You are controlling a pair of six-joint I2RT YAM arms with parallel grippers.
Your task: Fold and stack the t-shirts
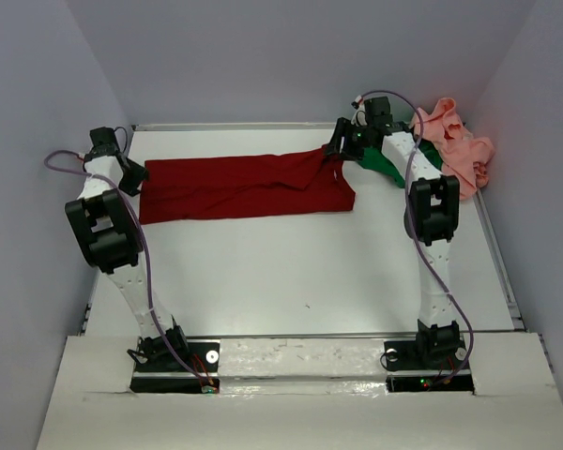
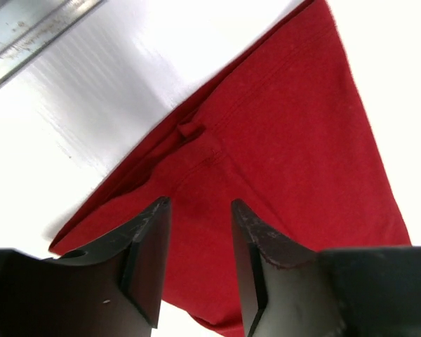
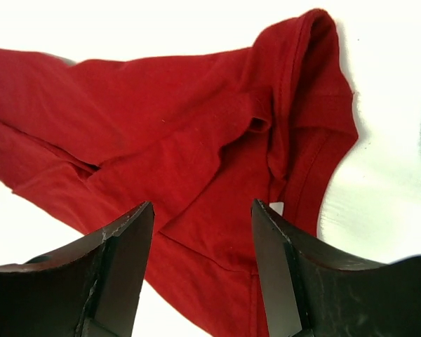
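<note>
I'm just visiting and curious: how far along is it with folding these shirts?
Early on. The red shirt lies flat, seemingly folded lengthwise into a long strip. The left gripper and right gripper hang open over its two ends, holding nothing. The green shirt and pink shirt lie crumpled in the far right corner, unfolded, and nothing is stacked yet.

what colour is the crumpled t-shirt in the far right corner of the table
Salmon pink. The crumpled cloth t-shirt shows best in the top external view.

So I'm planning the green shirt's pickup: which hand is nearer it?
Right. The right hand is just left of the green shirt; the left hand is across the table, at the red shirt's other end.
</note>
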